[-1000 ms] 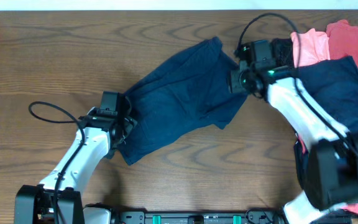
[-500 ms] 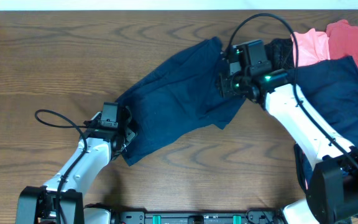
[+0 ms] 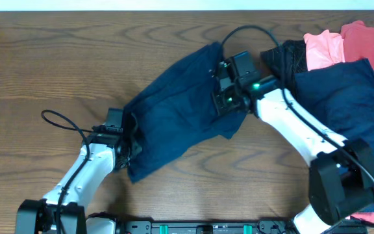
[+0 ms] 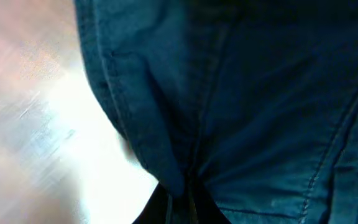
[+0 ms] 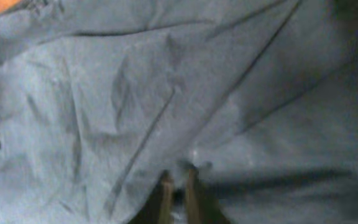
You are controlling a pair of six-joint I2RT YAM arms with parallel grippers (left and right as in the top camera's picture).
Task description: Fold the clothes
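Navy garment (image 3: 177, 114) pinched at one end, lying slantwise across the middle of the table (image 3: 44, 58).

We find the left gripper (image 3: 130, 142) closed narrow on the garment's near-left edge, with fabric gathered between its fingers (image 4: 166, 208). The right gripper (image 3: 219, 97) hovers above the right part, its fingers (image 5: 166, 193) nearly together with nothing between them. The other clothes (image 3: 323, 49) lie heaped at the far right: coral pink, red, black and a second navy piece.
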